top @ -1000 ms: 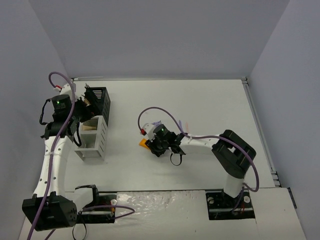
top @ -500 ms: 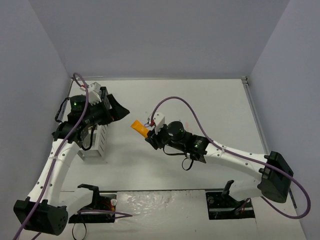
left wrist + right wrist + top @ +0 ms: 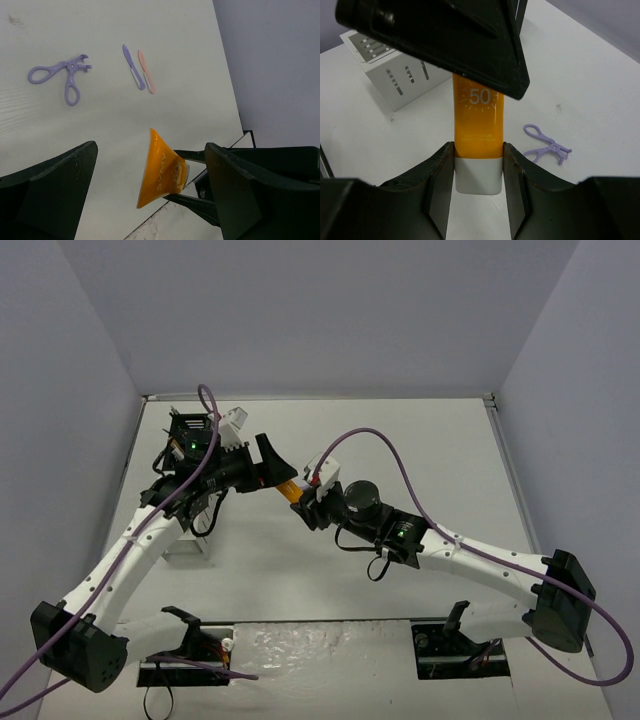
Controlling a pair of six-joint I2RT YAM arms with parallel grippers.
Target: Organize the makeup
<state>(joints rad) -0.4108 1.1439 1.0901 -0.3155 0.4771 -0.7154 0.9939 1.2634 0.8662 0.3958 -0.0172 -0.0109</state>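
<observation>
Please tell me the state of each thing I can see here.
orange tube: held by its white cap end
right gripper: shut on the orange tube
left gripper: open, astride the tube's flat end
purple looped tool: lying flat, handles spread
purple stick, pink stick: lying side by side

Orange tube (image 3: 478, 117) (white-capped) in midair

We see our right gripper (image 3: 477, 162) pinching the white cap of the orange tube (image 3: 478, 117), whose printed "50" faces the camera. A broad black finger (image 3: 445, 45) overlaps the tube's far end. Right of the tube, the purple looped tool (image 3: 547, 146) lies on the white table (image 3: 580, 75). Left of the tube stands the white rack (image 3: 390, 75).
</observation>
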